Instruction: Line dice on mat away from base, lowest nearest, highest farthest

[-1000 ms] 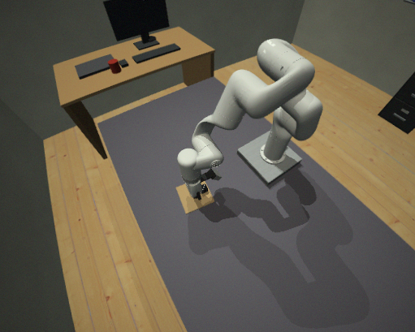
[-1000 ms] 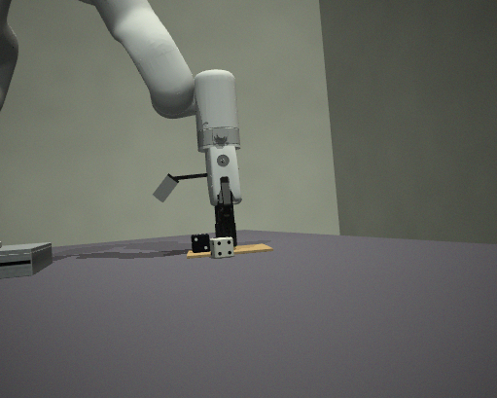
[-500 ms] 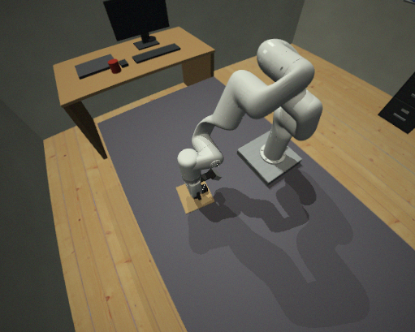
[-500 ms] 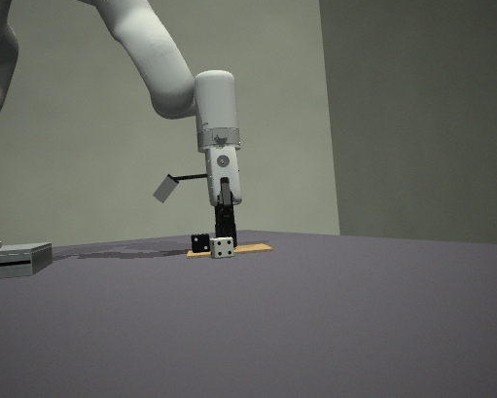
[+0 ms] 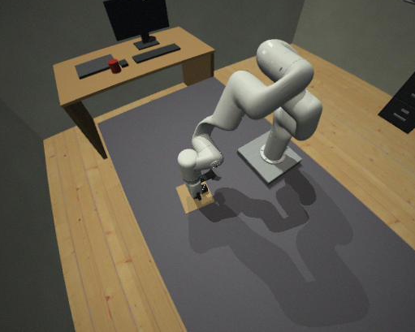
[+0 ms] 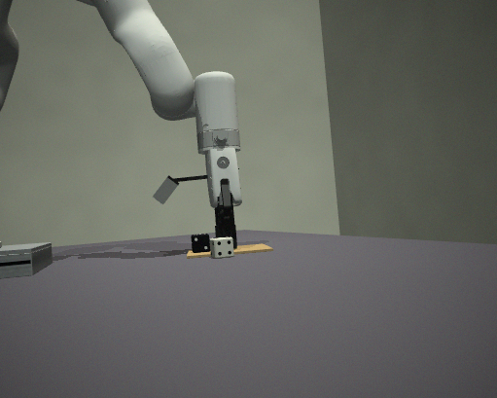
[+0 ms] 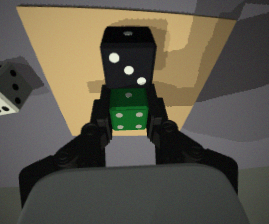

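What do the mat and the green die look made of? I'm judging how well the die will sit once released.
The mat looks like thin, stiff wood or cork board: flat tan, matte, no visible grain. The green die, clamped in the gripper, looks like hard plastic: uniform color, crisp edges, pale pips. Neither shows gloss, so the finish stays uncertain.

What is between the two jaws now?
The green die, clamped between the jaws of the gripper, just short of the black die on the mat. The wrist view shows it.
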`<state>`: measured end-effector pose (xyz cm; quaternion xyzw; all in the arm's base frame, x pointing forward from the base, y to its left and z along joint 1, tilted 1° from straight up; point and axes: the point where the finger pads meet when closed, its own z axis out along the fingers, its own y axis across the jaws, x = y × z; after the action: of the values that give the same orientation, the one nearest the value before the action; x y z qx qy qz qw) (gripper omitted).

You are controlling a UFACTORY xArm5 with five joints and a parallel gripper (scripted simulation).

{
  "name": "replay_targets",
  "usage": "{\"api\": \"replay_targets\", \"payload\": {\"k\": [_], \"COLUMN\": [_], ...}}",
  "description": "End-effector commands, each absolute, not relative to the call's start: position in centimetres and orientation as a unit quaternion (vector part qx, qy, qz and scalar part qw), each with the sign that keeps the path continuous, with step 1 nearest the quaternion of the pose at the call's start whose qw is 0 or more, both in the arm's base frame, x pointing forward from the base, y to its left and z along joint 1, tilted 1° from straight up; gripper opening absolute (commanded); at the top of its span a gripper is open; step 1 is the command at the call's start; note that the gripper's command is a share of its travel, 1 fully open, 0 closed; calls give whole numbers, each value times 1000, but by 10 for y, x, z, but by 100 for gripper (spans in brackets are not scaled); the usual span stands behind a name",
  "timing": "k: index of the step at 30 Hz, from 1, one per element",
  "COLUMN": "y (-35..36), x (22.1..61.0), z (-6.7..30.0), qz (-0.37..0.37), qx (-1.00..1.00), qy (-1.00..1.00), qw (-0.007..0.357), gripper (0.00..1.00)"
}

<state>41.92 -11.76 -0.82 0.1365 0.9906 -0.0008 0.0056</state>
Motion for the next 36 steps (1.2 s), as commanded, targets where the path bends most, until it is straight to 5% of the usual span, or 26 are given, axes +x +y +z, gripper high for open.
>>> {"api": "replay_targets", "payload": {"k": [1,32,36], "y": [-118,-118,-118], "x": [421,421,421], "z": [-7,-7,-7], "qz": [-1,-1,-1], "qx": [136,136,136], "qy": [991,991,991], "qw": [7,7,7], "gripper": [27,27,35]}}
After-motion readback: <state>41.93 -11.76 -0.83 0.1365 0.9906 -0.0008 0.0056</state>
